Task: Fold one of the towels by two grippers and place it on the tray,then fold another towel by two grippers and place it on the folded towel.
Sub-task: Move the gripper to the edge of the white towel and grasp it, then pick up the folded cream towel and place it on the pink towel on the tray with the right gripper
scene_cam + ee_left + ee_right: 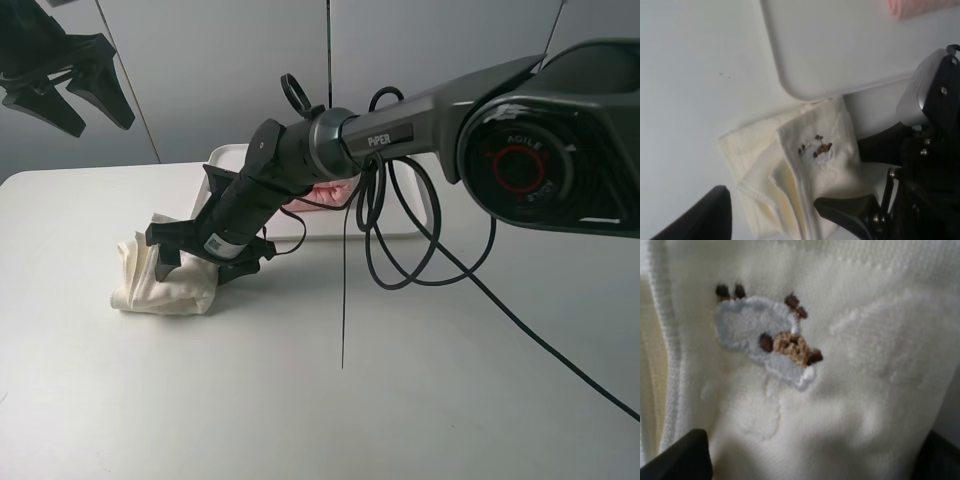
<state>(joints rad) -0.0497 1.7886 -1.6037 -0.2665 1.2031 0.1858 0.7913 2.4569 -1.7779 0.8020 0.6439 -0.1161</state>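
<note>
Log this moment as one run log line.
pink towel: on tray | cream towel: crumpled on table | right gripper: at cream towel | left gripper: raised, open

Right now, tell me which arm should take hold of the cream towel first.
Right, probably. The right gripper is down at the cream towel, jaws open on either side of its embroidered patch. The left gripper hangs high above the table, away from the cloth.

Soft, even overhead light fills the room, casting only faint shadows on the matte white table [420,400] beside the crumpled cream terry towel [165,285], whose embroidered patch [767,340] looks blurred and dimmer close up.
</note>
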